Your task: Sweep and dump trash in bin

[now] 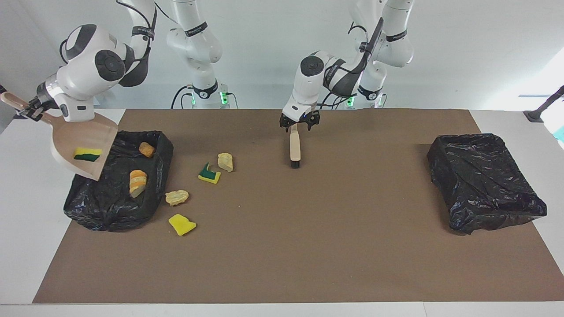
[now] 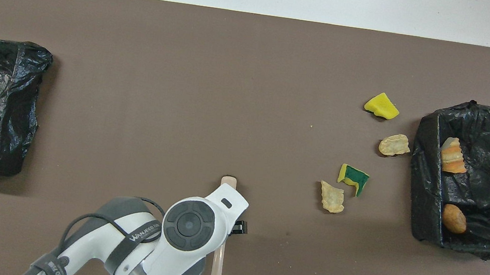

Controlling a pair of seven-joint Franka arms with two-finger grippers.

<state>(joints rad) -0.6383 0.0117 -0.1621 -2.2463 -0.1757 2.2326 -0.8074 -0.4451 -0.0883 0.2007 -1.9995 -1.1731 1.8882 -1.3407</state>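
Observation:
My right gripper (image 1: pixel 30 110) is shut on the handle of the beige dustpan (image 1: pixel 81 141), which is tilted steeply over the black-lined bin (image 1: pixel 88 211) at the right arm's end. A green-backed sponge (image 1: pixel 88 154) still lies on the pan. An orange-brown lump (image 2: pixel 454 218) and a beige lump (image 2: pixel 450 155) are in the bin. On the mat beside the bin lie a yellow sponge (image 2: pixel 381 106), a beige lump (image 2: pixel 394 145), a green-backed sponge (image 2: pixel 353 178) and another beige lump (image 2: pixel 332 197). My left gripper (image 1: pixel 299 126) stands open over the handle of the brush (image 1: pixel 294 147), which lies on the mat.
A second black-lined bin (image 1: pixel 484 180) sits at the left arm's end of the brown mat (image 1: pixel 308 246). A few crumbs dot the mat near the scraps. White table borders the mat on three sides.

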